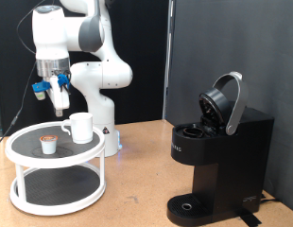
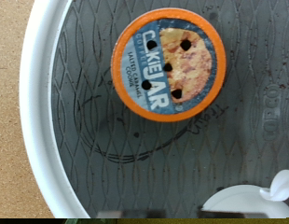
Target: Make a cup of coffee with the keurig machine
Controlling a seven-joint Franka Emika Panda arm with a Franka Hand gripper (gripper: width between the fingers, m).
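Observation:
My gripper (image 1: 60, 108) hangs above the top tier of a white round two-tier stand (image 1: 24, 140), touching nothing. A small coffee pod (image 1: 49, 144) lies on that tier, just below and to the exterior view's left of the gripper. In the wrist view the pod (image 2: 168, 65) has an orange rim and a cookie-print lid with several holes. The white cup (image 1: 80, 127) stands upright on the same tier beside the pod, and its edge shows in the wrist view (image 2: 252, 201). The black keurig machine (image 1: 217, 161) stands at the exterior view's right with its lid (image 1: 225, 102) raised. My fingers just show at the bottom edge of the wrist view.
The stand's top tier has a grey patterned mat (image 2: 107, 140) and a raised white rim (image 2: 37, 112). The robot's white base (image 1: 99, 95) stands behind the stand. A wooden table (image 1: 137, 180) lies between stand and machine. A black curtain hangs behind.

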